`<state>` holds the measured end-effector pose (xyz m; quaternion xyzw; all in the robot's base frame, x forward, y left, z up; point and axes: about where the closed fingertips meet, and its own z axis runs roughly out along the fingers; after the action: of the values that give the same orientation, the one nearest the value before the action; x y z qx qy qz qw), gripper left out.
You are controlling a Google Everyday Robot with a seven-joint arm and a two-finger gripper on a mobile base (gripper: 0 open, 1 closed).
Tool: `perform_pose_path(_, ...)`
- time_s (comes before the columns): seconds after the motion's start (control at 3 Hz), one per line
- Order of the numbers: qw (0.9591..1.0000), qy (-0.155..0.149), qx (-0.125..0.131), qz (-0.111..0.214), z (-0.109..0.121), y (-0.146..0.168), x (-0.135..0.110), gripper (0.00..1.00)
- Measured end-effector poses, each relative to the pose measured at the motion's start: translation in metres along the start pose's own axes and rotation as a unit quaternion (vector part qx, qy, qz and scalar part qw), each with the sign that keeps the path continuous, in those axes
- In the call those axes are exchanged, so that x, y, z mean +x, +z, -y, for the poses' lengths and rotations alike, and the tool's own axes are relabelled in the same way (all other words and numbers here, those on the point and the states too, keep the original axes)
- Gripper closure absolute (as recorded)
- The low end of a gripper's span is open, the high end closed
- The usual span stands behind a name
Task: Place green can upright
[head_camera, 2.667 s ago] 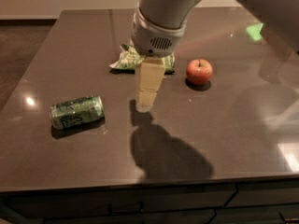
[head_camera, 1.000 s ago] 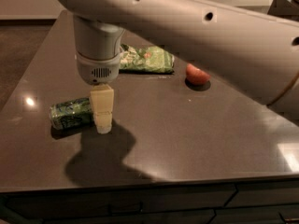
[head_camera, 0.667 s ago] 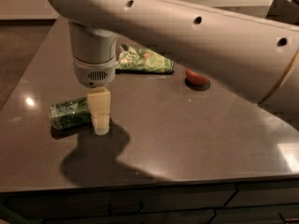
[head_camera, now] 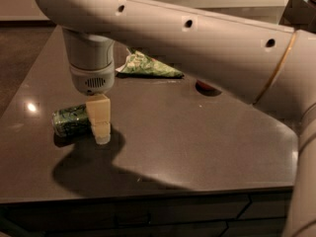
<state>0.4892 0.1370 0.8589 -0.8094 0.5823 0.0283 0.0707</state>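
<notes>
Since there's only the one camera view to go on, here's what I get from it. The gripper (head_camera: pixel 101 132) has swung over from the middle of the bench (head_camera: pixel 197 147) and dropped at the end of the green can (head_camera: pixel 71 120) that faces the bench's middle. A few seconds back it was hanging well apart from the can, nearer the snack bag (head_camera: pixel 148 67). A second ago it was already over that end, and now it sits a touch lower, with its tip down close to the bench top.

The can itself hasn't budged. It's lying on its side toward the left of the bench as I see it, with a dark shadow under it. The pale gripper overlaps the can's near end from my angle, so I honestly can't tell whether the jaws are spread around it, pinching it, or just parked beside it.

The big arm (head_camera: pixel 197 38) now cuts across most of the frame and hides nearly all of the red apple (head_camera: pixel 207 88) behind it. The bag is sitting at the back, well clear of the action.

My read on what that means: the approach is basically done and I'm at the grab stage. Nothing's been stood up yet, so the actual task is all still ahead. I'd want a firm hold on that end before tipping, since a round can could easily roll away.
</notes>
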Motion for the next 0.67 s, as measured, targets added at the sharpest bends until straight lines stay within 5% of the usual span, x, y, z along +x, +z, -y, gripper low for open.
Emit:
perform_pose_path(0.33,0.9999,0.002,-0.01,-0.001,0.0022,0.0069,-0.0047,0.13)
perform_pose_path(0.67,0.9999,0.005,-0.016,-0.001,0.0044,0.0111,-0.0064,0.36)
